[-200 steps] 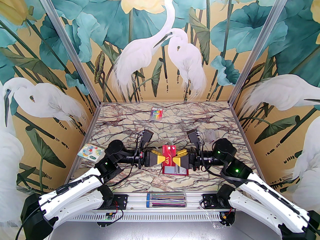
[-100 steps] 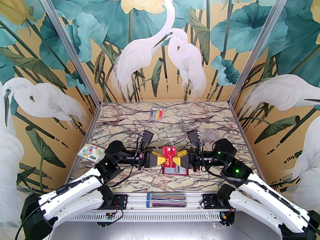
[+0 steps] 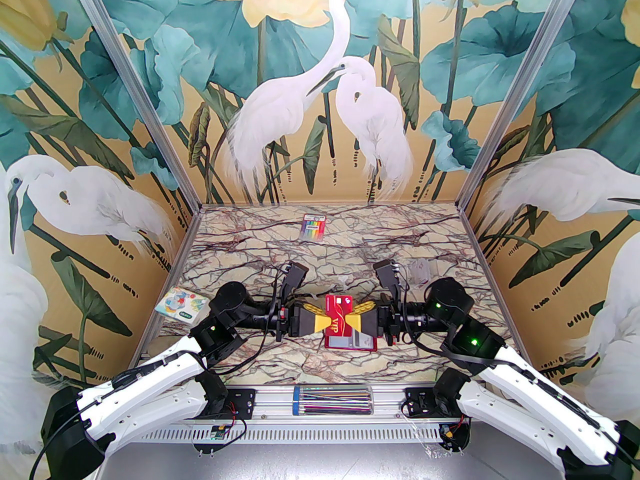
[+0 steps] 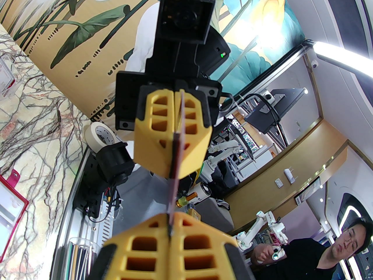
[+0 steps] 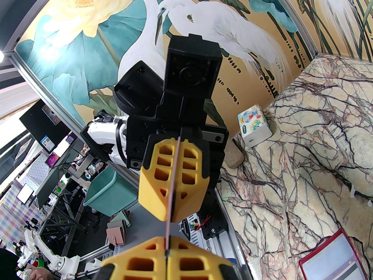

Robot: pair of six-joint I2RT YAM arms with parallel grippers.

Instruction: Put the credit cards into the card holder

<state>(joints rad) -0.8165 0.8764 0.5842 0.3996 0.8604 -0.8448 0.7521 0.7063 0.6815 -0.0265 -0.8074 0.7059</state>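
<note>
A red credit card point(image 3: 340, 313) marked VIP hangs in the air between the two grippers, above the table's near middle. My left gripper point(image 3: 327, 321) is shut on its left edge and my right gripper point(image 3: 354, 319) is shut on its right edge. In the left wrist view the card point(image 4: 174, 171) is seen edge-on, running from my left gripper point(image 4: 170, 235) to the right one point(image 4: 174, 144). The right wrist view gives the same thin edge point(image 5: 170, 208). Below lies the card holder point(image 3: 350, 342), open, with pale cards in its clear sleeves.
A rainbow-striped pack point(image 3: 313, 227) lies at the back. A patterned white square box point(image 3: 181, 304) sits at the left wall, and a small clear box point(image 3: 422, 270) is behind the right arm. A clear case of pens point(image 3: 332, 400) rests on the front rail.
The right gripper's jaws have closed onto the red card's right edge. The left gripper has kept its hold, and the card has barely moved.
</note>
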